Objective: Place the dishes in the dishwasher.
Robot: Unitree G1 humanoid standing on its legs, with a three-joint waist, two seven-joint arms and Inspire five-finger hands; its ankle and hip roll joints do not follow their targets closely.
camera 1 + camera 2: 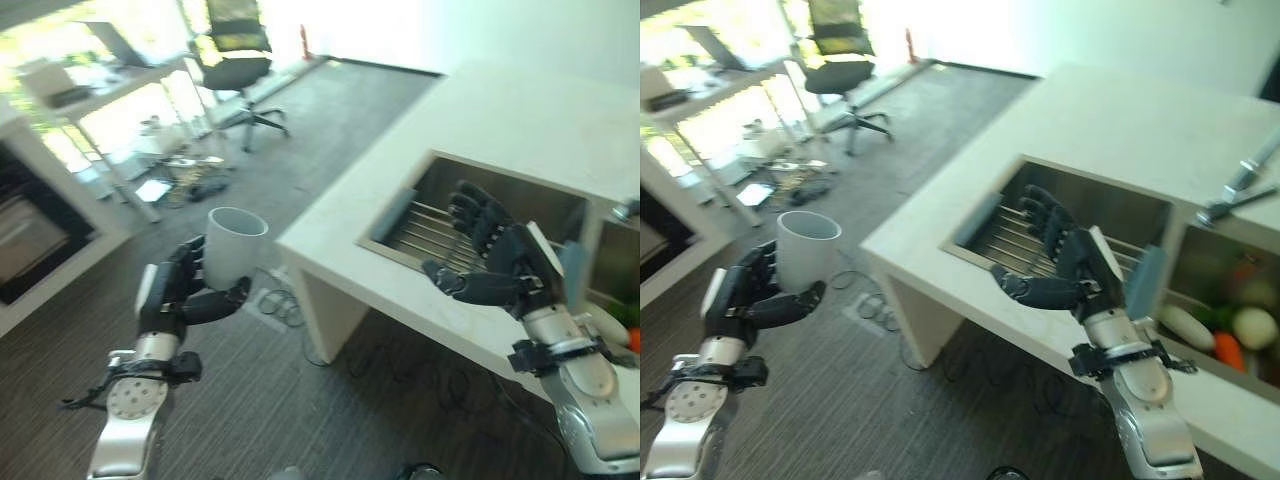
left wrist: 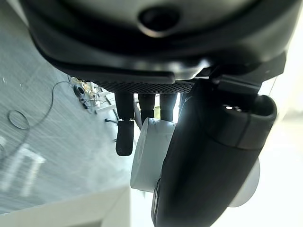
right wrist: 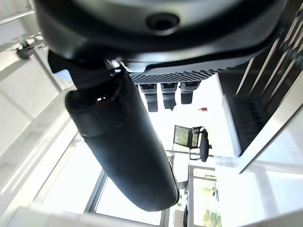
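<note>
Holding a white cup (image 1: 233, 247) upright, the left hand (image 1: 172, 296) has fingers and thumb curled round its lower wall, out over the grey floor (image 1: 330, 130) and well left of the white counter (image 1: 480, 130). The right hand (image 1: 1072, 268), fingers spread and empty, hovers above the sink (image 1: 1140, 215) with its metal rack (image 1: 1015, 240). Vegetables (image 1: 1230, 335) lie in the neighbouring basin.

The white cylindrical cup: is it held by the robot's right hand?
No, the white cylindrical cup is held upright in the left hand, out over the floor, while the right hand is open and holds nothing above the sink.
</note>
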